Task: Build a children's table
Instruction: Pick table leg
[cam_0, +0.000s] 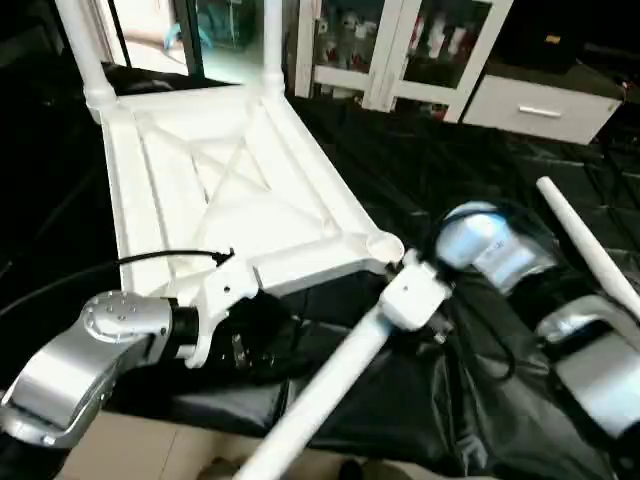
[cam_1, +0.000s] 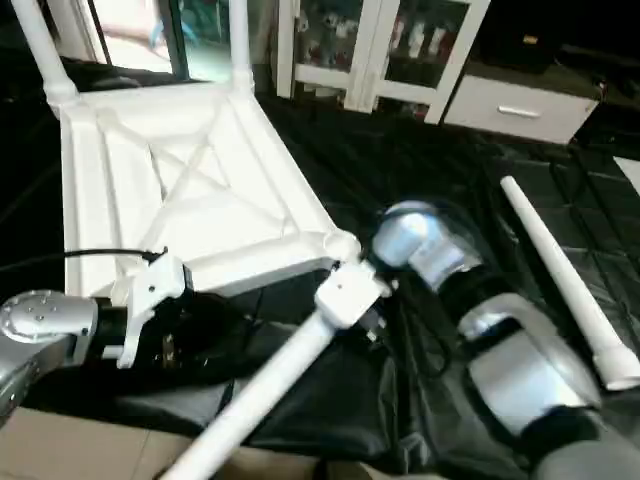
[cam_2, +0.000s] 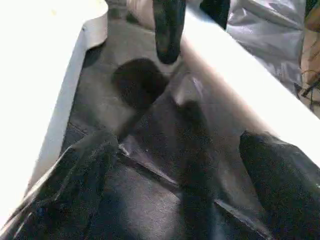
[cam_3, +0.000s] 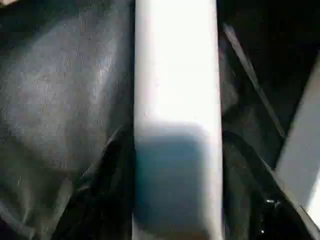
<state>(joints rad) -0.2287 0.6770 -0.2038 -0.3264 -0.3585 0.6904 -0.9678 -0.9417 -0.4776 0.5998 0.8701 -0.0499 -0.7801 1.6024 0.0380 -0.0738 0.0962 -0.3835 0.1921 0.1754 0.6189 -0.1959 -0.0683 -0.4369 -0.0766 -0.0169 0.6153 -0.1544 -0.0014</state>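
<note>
The children's table top (cam_0: 220, 190) lies upside down on the black sheet, its X ribs facing up. Two white legs (cam_0: 85, 50) (cam_0: 271, 40) stand in its far corner sockets. The near right socket (cam_0: 385, 245) has nothing in it. My right gripper (cam_3: 177, 165) is shut on a third leg (cam_0: 330, 380), which slants from beside that socket out over the work table's front edge. A fourth leg (cam_1: 560, 270) lies loose on the sheet at the right. My left gripper (cam_2: 177, 145) is open low beside the top's near edge, holding nothing.
The black sheet (cam_0: 420, 160) is creased and bunched near the front edge. White cabinets with glass doors (cam_0: 400, 50) and a white drawer unit (cam_0: 540, 105) stand behind. Beige floor (cam_0: 130, 445) lies below the front edge.
</note>
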